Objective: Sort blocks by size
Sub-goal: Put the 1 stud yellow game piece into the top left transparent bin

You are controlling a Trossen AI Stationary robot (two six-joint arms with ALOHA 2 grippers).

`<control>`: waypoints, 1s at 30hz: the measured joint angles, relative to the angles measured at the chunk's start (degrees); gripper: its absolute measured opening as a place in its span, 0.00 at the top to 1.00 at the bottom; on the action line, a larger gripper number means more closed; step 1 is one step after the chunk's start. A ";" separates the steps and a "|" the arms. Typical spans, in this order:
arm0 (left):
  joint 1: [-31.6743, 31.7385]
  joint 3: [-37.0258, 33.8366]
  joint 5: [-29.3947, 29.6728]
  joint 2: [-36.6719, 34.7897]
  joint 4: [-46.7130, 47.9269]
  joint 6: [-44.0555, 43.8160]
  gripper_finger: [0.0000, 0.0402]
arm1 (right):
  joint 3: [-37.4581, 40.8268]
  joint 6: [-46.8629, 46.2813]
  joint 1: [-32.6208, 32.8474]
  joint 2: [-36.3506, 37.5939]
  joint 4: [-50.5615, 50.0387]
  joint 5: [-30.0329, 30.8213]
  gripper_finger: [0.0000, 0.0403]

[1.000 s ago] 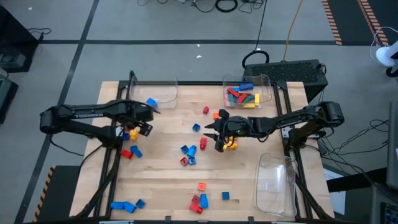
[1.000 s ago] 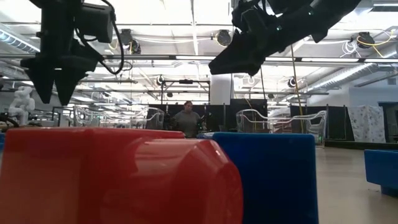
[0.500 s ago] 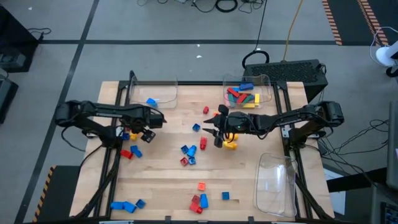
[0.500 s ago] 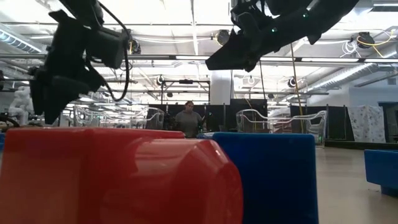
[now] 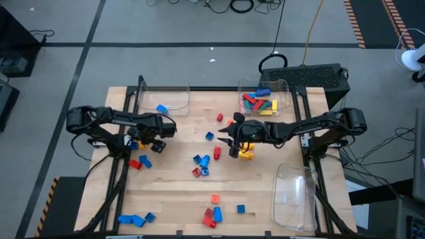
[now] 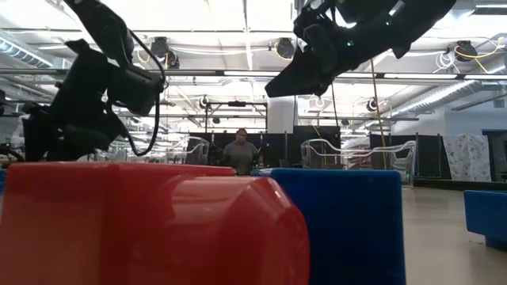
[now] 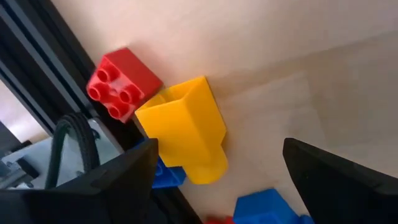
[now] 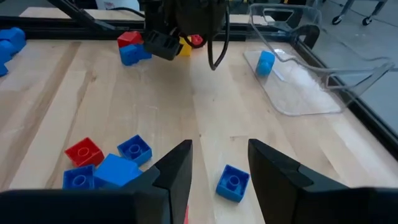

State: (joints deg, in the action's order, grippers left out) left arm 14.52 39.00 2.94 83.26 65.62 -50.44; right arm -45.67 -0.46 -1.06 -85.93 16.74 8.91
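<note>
At the back of the wooden bench (image 5: pixel 265 192): two clear plastic trays, a third at the front right.
Back right clear plastic tray (image 5: pixel 284 87): holds long red, green, yellow and blue plastic bars (image 5: pixel 255 101) piled together.
Back left clear plastic tray (image 5: pixel 174 91): holds a single small blue plastic brick (image 5: pixel 162 109), lying near its open side.
Front right clear plastic tray (image 5: pixel 296 197): nothing can be made out inside it.
Loose blocks: a small blue and red cluster (image 5: pixel 201 164) mid-bench; a red, blue and orange group (image 5: pixel 214 211) near the front edge; blue bricks (image 5: pixel 133 219) at the front left corner.
Left gripper (image 5: pixel 157 141): low over the left side of the bench, fingers (image 7: pixel 348 180) spread wide and grasping nothing; between them in the wrist view lies a tall yellow plastic block (image 7: pixel 186 127), touching a red four-stud brick (image 7: pixel 121 82).
Right gripper (image 5: pixel 230 143): raised above mid-bench, fingers (image 8: pixel 277 168) partly parted; they grip nothing. A yellow block (image 5: pixel 246 155) lies just beside it.
Room: grey floor with cables, a black case (image 5: pixel 312 74) behind the bench, a person (image 6: pixel 239 154) standing far back.
</note>
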 joint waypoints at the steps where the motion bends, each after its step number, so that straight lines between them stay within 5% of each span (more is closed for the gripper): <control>1: 0.28 -0.02 0.43 0.00 -0.14 0.04 0.15 | 0.00 -0.32 0.00 -0.10 -0.13 0.00 0.65; 9: 1.33 -0.02 0.65 0.62 -1.82 2.05 0.15 | 0.00 -1.84 0.06 -0.50 -1.03 0.00 0.65; 19: -5.89 6.43 -1.59 0.53 -2.06 2.84 0.15 | 0.00 -1.80 0.09 -0.50 -0.05 0.00 0.65; 30: -6.62 7.54 5.03 0.46 -1.40 -3.29 0.15 | 0.00 -1.62 0.00 -0.50 0.57 0.00 0.65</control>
State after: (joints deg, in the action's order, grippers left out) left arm 7.90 46.54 7.97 83.72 64.22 -53.73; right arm -45.67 -2.09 -1.06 -86.43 17.32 8.91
